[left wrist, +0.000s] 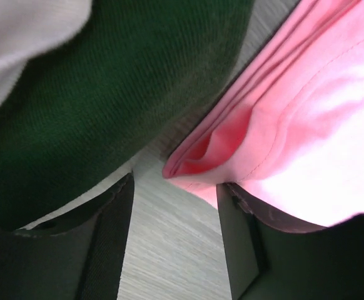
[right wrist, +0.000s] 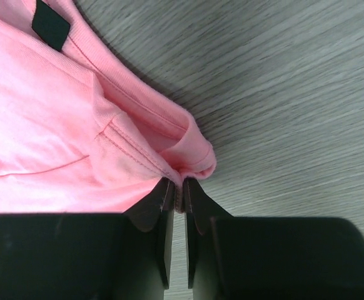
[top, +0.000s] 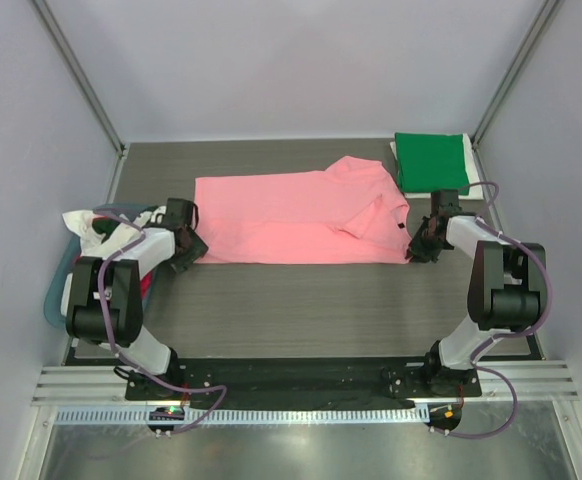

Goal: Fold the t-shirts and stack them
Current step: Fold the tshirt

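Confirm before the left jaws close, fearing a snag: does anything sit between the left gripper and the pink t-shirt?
Nothing visible does. The pink t-shirt has its corner at the open left gripper, over bare table; the dark green cloth lies off to one side.

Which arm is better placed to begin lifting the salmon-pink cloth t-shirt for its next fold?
Right. The right fingers are shut on a seam edge of the salmon-pink cloth t-shirt, while the left fingers stand open at its other end, not gripping yet.

Robotics lab cell, plain white walls (top: 301, 60), aluminium frame posts (top: 79, 72), grey table (top: 301, 310), mounting rail (top: 81, 385)
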You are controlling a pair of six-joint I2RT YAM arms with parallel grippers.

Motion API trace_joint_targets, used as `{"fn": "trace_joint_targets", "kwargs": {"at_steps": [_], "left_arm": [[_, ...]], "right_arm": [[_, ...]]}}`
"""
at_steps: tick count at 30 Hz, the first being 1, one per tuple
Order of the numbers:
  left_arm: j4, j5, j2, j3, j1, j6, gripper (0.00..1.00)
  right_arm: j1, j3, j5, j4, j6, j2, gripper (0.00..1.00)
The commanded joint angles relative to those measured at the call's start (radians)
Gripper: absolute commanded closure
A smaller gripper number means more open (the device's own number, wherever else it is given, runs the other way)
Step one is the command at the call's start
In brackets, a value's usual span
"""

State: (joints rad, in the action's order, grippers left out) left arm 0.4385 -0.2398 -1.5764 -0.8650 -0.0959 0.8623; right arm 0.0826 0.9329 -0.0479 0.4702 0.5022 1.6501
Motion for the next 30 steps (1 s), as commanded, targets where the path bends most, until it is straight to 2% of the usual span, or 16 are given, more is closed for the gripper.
{"fn": "trace_joint_targets", "kwargs": {"at_steps": [1, 5, 6, 8, 9, 12, 15, 19, 23, 27, 30], "left_arm": [[-0.057, -0.036, -0.036, -0.04, 0.007, 0.011, 0.45], [-0.064, -0.047, -0.054, -0.051, 0.005, 0.004, 0.51], [-0.067, -0.044, -0.059, -0.051, 0.005, 0.004, 0.59], [-0.075, -0.039, -0.069, -0.052, 0.005, 0.004, 0.68], [-0.075, -0.038, -0.071, -0.054, 0.007, 0.001, 0.8], [-0.072, -0.032, -0.06, -0.06, 0.007, -0.002, 1.0], [-0.031, -0.01, -0.027, -0.092, 0.005, 0.004, 1.0], [0.093, 0.002, 0.025, -0.214, 0.007, 0.001, 1.0], [0.216, 0.034, 0.114, -0.319, 0.027, -0.002, 1.0], [0.273, 0.023, 0.239, -0.269, 0.045, 0.006, 1.0], [0.281, 0.051, 0.311, -0.149, 0.047, 0.027, 1.0]], "right_arm": [[0.003, 0.01, 0.008, -0.025, -0.01, 0.02, 0.85], [0.003, 0.014, 0.008, -0.028, -0.005, 0.031, 0.9], [0.003, 0.015, 0.006, -0.028, -0.004, 0.04, 0.92], [0.003, 0.021, -0.001, -0.028, 0.001, 0.048, 0.98], [0.003, 0.024, -0.003, -0.03, 0.004, 0.051, 0.99], [0.003, 0.037, -0.013, -0.025, 0.013, 0.054, 0.99], [0.003, 0.073, -0.021, 0.007, 0.021, 0.048, 0.99], [0.003, 0.249, -0.081, 0.108, 0.027, 0.03, 0.99], [0.006, 0.385, -0.057, 0.241, 0.027, -0.065, 0.99], [0.029, 0.29, -0.021, 0.268, 0.024, -0.229, 0.99], [0.032, 0.114, -0.044, 0.242, 0.039, -0.3, 0.99]]}}
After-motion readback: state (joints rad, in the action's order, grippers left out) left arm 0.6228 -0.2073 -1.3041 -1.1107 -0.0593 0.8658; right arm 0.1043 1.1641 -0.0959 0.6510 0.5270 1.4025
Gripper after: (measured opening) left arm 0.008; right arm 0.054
